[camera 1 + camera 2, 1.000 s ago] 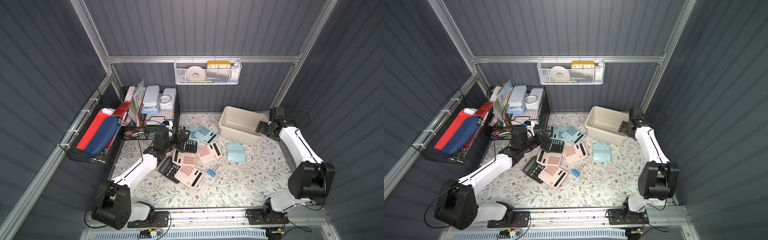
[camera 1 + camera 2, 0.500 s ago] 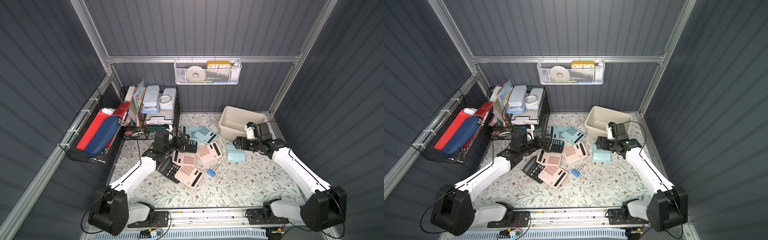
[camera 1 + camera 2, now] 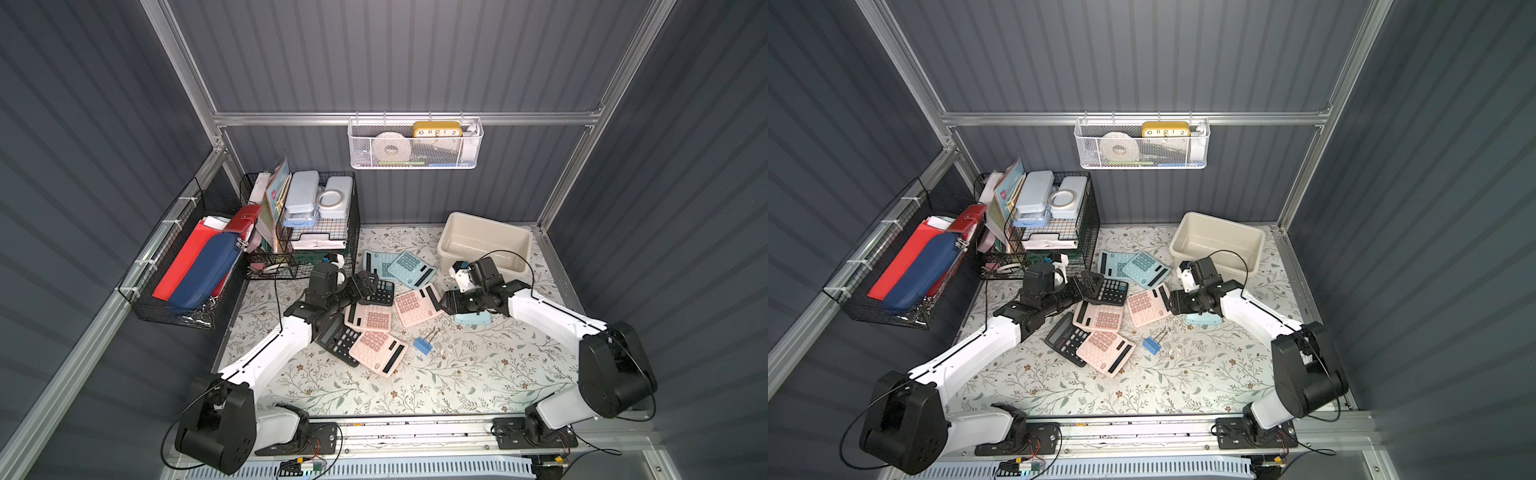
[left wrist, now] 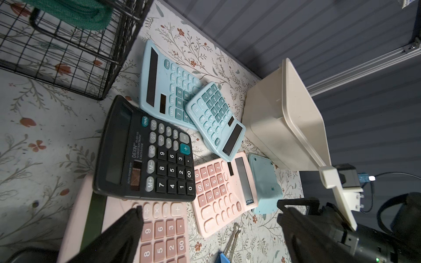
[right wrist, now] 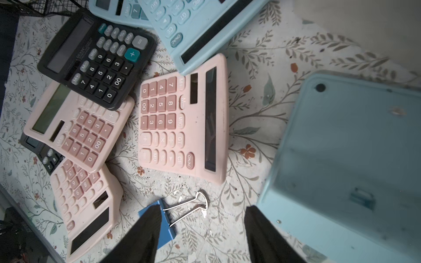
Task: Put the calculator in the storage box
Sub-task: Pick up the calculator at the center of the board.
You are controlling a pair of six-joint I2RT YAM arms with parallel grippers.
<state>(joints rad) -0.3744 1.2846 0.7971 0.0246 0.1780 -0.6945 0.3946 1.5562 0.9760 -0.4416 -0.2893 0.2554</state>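
The right arm extends low across the desk (image 3: 457,374), its claw (image 5: 202,209) released and empty just beside the face-down blue calculator (image 5: 341,159), which lies near the storage box (image 3: 469,245), while the left claw (image 4: 209,207) hangs released above a pink calculator (image 4: 159,227).

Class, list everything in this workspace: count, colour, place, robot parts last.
Cream plastic storage box: 1, cream, back right of table, looks empty.
Blue calculators: 3, pale blue; two face up beside the box, one face down in front of it.
Pink calculators: 3, pink, mid-table.
Black calculators: 2, black, among the pink ones.
Binder clip: 1, blue, in front of the calculators.
Black wire baskets: 2, black; one on the side wall, one at table's back corner.
White mesh basket: 1, white, on the back rail.
Left gripper: 1, black, open above the calculators.
Right gripper: 1, black, open.
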